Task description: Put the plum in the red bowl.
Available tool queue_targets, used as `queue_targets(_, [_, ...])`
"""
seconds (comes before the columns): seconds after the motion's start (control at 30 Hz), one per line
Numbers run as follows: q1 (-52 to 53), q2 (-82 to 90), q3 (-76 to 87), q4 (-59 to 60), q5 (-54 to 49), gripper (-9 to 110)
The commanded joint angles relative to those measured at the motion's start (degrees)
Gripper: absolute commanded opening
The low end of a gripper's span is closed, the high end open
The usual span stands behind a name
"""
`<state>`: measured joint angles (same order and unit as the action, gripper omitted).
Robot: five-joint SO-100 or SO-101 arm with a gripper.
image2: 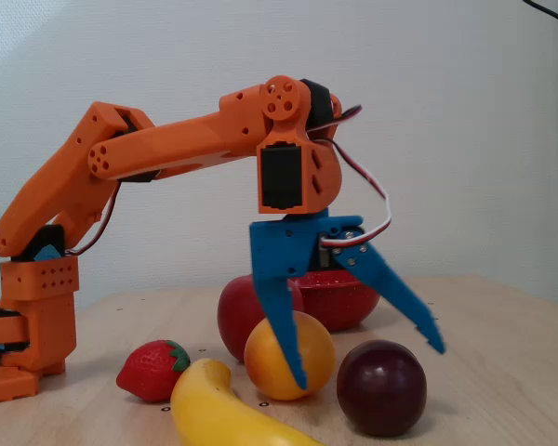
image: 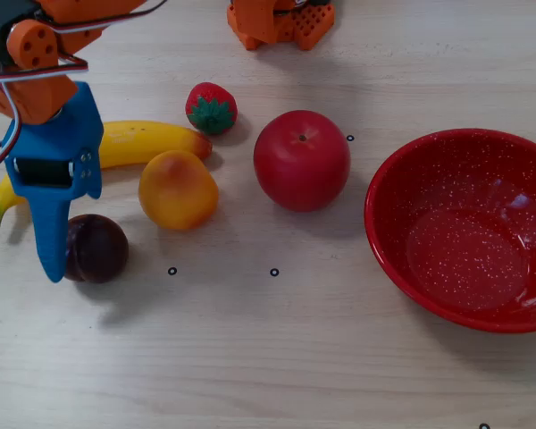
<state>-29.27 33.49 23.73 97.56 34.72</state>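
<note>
Jaws spread wide, holding nothing; gripper (image2: 367,367) straddles the plum (image2: 381,386) from above in a fixed view. Plum (image: 96,248) sits on the table at left of the other fixed view, well apart from the red bowl (image: 464,228). You should drop lower, center both fingers around the plum, clear the orange fruit (image: 178,189), then close.

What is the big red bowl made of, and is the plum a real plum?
The red bowl looks like enamelled metal or glazed ceramic: glossy, with fine white speckles and bright reflections. Which one, I cannot tell. The plum is dark maroon, smooth and shiny with even colour, so it may be a plastic toy, though that is a guess.
</note>
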Motion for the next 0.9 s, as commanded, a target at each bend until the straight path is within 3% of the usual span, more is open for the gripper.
queue_targets(0.0, [1.14, 2.72, -4.57, -0.79, 1.67, 52])
queue_targets(0.87, [3.16, -0.79, -5.19, -4.31, 4.57, 52])
